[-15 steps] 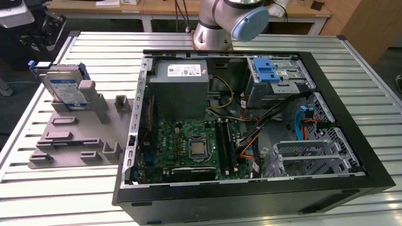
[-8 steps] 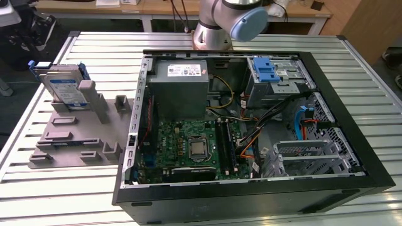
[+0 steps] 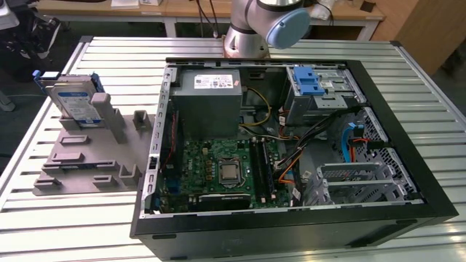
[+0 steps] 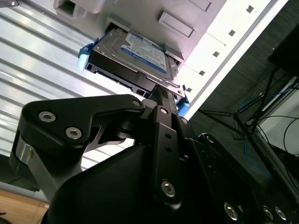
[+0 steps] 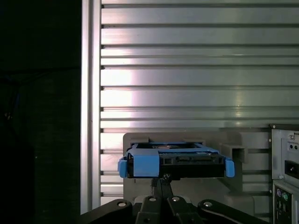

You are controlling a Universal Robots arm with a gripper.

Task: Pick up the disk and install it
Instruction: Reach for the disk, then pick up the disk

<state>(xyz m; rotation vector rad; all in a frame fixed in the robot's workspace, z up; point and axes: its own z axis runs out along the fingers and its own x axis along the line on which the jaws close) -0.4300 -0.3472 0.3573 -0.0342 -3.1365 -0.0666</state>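
Disk (image 3: 75,103) stands on edge in a slot at the far end of the grey fixture (image 3: 87,158), on the exterior view's left, well apart from the open PC case (image 3: 291,142). Its top edge and blue carrier frame are free, with open air above. A grey post of the fixture stands just beside its labelled face, and its lower part sits down in the slot, hidden. The slatted aluminium table (image 3: 73,218) ends close to the left of the disk, and only a narrow strip of table separates fixture from case wall. In the first wrist view the disk (image 5: 175,161) is seen edge-on, blue tabs at both ends, fixture (image 5: 187,137) around it and the case rear (image 5: 285,158) at the frame edge. The gripper (image 5: 163,178) lines up with the disk's middle, tips apparently pressed together with nothing between them; how far they sit from the disk is hard to judge. In the second wrist view the gripper (image 4: 160,93) body covers one corner of the disk (image 4: 140,53). Inside the case, the power supply (image 3: 207,103) sits across a wide gap from the blue latch (image 3: 309,82) on its metal cage, with cables (image 3: 313,131) draped below that cage hiding part of it. The arm (image 3: 258,27) is cut off by the frame's top.
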